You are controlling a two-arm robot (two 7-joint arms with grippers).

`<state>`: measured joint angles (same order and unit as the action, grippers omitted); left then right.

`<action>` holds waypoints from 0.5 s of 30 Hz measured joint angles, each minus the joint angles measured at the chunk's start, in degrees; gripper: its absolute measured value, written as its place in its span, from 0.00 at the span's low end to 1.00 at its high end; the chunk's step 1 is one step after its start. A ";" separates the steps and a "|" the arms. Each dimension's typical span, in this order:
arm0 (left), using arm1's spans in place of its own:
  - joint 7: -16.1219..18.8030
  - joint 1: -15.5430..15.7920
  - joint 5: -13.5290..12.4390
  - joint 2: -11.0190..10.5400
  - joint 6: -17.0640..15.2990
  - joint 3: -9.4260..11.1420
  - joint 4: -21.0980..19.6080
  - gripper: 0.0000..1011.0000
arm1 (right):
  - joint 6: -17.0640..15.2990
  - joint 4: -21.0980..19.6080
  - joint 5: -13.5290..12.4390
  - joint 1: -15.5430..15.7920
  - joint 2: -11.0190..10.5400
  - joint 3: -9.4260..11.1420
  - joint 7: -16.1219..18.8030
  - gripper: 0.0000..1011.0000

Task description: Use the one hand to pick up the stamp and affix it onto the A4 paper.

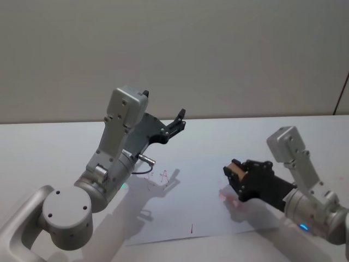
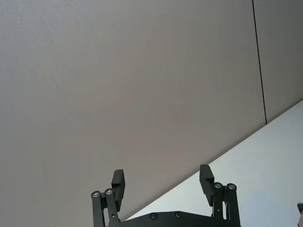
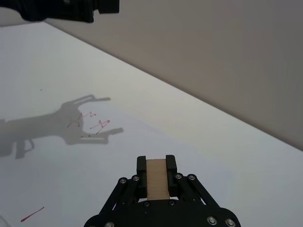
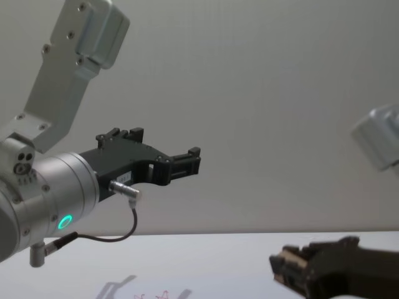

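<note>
White tabletop point(image 1: 54, 142) carried the A4 paper point(image 1: 207, 213) at its near middle. High over the paper's far left, the left gripper point(image 1: 179, 121) sat parked, its claw spread and empty. Low over the paper's right part hovered the right gripper point(image 1: 232, 170), pinching the wooden stamp point(image 1: 234, 167). 2 red marks point(image 1: 158, 176) lay towards the paper's left. Pickup looked done; pressing the stamp down here seemed left.

The grey-white table point(image 1: 49, 144) before me carried the A4 paper point(image 1: 191, 204), lying flat. Red stamped marks point(image 1: 158, 176) sat toward the paper's far left corner, and a short red stroke point(image 1: 191, 228) sat near its front edge.
</note>
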<state>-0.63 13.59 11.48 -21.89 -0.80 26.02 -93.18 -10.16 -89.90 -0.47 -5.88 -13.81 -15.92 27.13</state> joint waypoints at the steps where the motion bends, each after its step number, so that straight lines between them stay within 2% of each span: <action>1: 0.00 0.00 0.00 0.00 0.00 0.00 0.00 0.99 | -0.12 0.43 0.10 -0.17 0.10 -0.11 0.27 0.22; 15: 0.01 0.00 0.00 0.00 0.00 0.00 0.00 0.99 | -1.88 5.67 2.50 -1.92 0.99 -1.48 3.45 0.22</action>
<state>-0.62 13.59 11.48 -21.90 -0.80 26.03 -93.18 -12.03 -84.23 2.04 -7.80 -12.82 -17.40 30.58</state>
